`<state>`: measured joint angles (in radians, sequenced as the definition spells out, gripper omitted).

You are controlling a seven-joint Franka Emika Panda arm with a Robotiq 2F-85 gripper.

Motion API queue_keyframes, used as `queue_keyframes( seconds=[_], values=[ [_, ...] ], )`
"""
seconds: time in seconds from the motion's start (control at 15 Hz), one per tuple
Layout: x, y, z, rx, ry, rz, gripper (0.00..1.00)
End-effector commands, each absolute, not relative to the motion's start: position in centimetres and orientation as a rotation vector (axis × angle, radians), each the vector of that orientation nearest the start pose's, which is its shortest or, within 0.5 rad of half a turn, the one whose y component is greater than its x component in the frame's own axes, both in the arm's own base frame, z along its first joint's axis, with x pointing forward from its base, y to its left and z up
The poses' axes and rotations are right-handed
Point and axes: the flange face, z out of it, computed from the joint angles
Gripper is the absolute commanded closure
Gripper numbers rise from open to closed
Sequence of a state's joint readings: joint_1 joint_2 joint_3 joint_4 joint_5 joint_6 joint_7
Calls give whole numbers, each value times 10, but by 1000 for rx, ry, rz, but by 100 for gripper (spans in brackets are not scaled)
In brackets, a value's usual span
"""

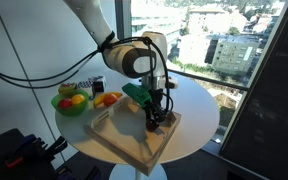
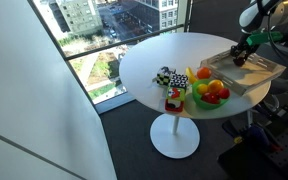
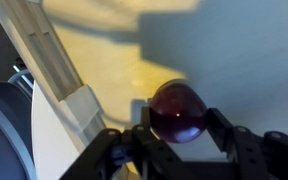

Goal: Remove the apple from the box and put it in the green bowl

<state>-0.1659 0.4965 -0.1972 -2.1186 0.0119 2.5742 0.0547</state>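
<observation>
The dark red apple (image 3: 177, 110) sits between my gripper's fingers (image 3: 178, 128) in the wrist view, with a finger pressed against each side. In an exterior view my gripper (image 1: 156, 119) is low inside the light wooden box (image 1: 134, 146), close to its floor. The box also shows in an exterior view (image 2: 261, 73) with my gripper (image 2: 242, 56) over it. The apple can be made out in both exterior views. The green bowl (image 1: 66, 105) stands beside the box and holds several orange, yellow and red fruits. It also shows in an exterior view (image 2: 198, 101).
The round white table (image 1: 196, 108) stands by a large window. An orange fruit lies between bowl and box. Small toys (image 2: 165, 77) and a red item (image 2: 174, 99) lie near the table edge. The box's raised wall (image 3: 56, 75) runs to the left of my gripper.
</observation>
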Motion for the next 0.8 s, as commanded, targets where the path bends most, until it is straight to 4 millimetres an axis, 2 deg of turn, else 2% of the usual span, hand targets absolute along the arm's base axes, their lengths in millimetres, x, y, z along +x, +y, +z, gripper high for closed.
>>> queue_keyframes(
  seconds=[0.0, 0.4, 0.73],
  values=[
    [537, -210, 185, -3153, 665, 73, 66],
    [535, -205, 197, -3138, 666, 125, 66],
    [534, -198, 218, -3143, 659, 129, 66]
  ],
)
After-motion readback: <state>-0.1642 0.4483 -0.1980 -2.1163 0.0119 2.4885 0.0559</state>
